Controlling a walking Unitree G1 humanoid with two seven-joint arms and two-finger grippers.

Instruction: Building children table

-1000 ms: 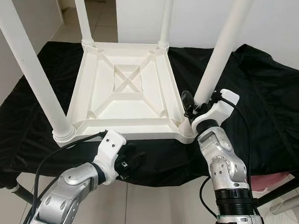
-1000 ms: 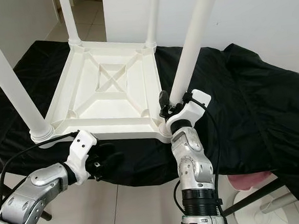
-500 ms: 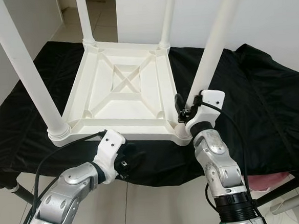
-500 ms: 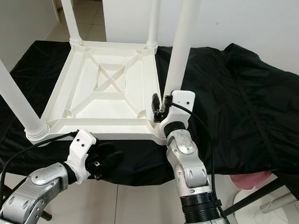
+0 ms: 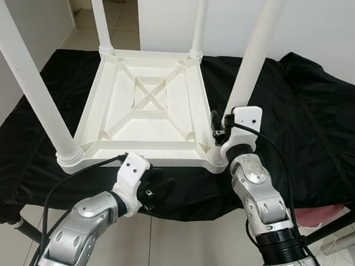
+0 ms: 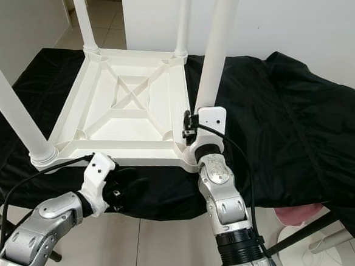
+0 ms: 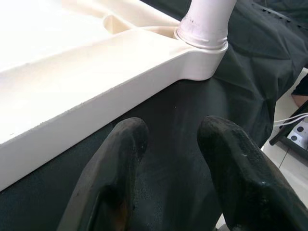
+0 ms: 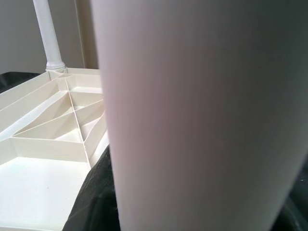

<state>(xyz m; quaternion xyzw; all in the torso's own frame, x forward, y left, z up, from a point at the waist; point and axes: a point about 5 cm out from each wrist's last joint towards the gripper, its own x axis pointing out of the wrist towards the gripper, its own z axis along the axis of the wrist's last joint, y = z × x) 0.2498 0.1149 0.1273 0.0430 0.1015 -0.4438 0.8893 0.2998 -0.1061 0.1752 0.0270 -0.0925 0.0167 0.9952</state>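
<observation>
**Upturned white table on black cloth, right gripper at one leg**

Black cloth (image 5: 322, 117) drapes the work surface, with pale tiled floor (image 5: 115, 28) and white walls beyond it. On that cloth lies one white plastic children's table (image 5: 145, 111), turned upside down so its ribbed underside with a crossed brace faces up. Four round white plastic legs stand up from its four corners.

At the near right corner, the right gripper (image 5: 216, 125) sits against the base of the near right leg (image 5: 254, 48), its black fingers on either side of the tube; the wrist view looks straight at that leg (image 8: 202, 110), with black finger showing at both edges, so it appears clamped on the leg. The silver right arm (image 5: 262, 206) rises to it from below.

Near the front edge, the left gripper (image 5: 154, 186) rests over the cloth just short of the table's rim. Its two black fingers (image 7: 115, 168) are apart with nothing between them, pointing toward the rim and the corner socket of a leg (image 7: 204, 24). The silver left arm (image 5: 80, 228) reaches in from the lower left.

The near left leg (image 5: 31, 82) stands in its socket well apart from both grippers.
</observation>
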